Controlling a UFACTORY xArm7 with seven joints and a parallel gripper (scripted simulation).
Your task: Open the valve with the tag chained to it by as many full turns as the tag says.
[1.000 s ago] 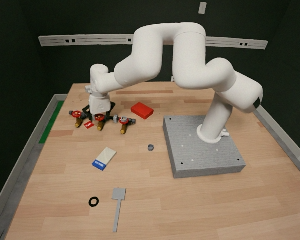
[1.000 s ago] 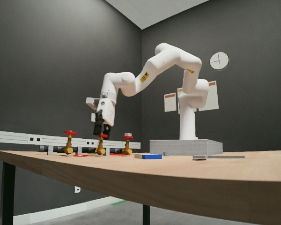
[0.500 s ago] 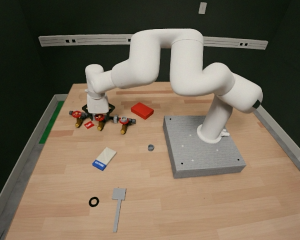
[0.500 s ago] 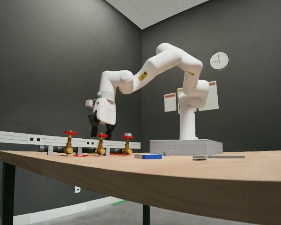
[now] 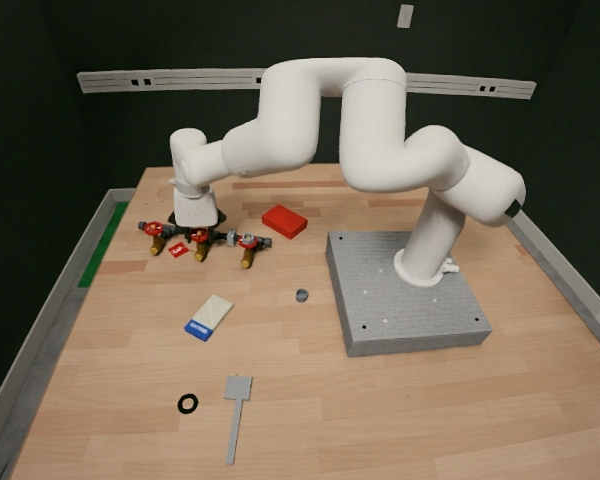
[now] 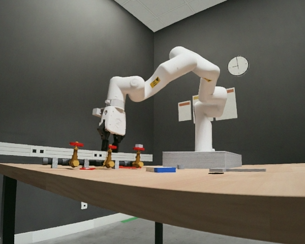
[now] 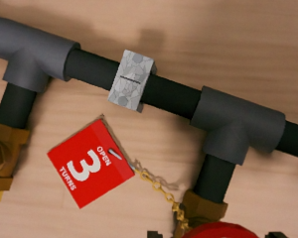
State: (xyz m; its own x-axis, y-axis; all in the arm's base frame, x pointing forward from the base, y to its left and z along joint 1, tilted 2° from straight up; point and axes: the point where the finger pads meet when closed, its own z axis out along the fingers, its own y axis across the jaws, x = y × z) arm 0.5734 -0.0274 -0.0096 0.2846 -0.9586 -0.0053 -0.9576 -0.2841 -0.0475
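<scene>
Three brass valves with red handwheels stand along a dark pipe (image 7: 169, 94) on the wooden table. The left valve (image 5: 154, 228) (image 6: 75, 152) and the right valve (image 5: 247, 246) (image 6: 138, 154) stand free; the right one carries a grey cap. A red tag (image 5: 177, 250) (image 7: 90, 163) reading "OPEN 3 TURNS" lies flat, joined by a gold chain (image 7: 161, 190) to the middle valve (image 5: 201, 251) (image 6: 109, 158). My gripper (image 5: 199, 231) (image 6: 111, 147) (image 7: 214, 235) comes straight down on that valve and is shut on its handwheel (image 5: 199, 237) (image 7: 219, 231).
A red block (image 5: 284, 221) lies right of the valves. A white and blue box (image 5: 208, 317), a small grey cap (image 5: 301, 295), a black ring (image 5: 187, 403) and a grey paddle (image 5: 236, 408) lie nearer the front. The arm's grey base (image 5: 372, 315) is at the right.
</scene>
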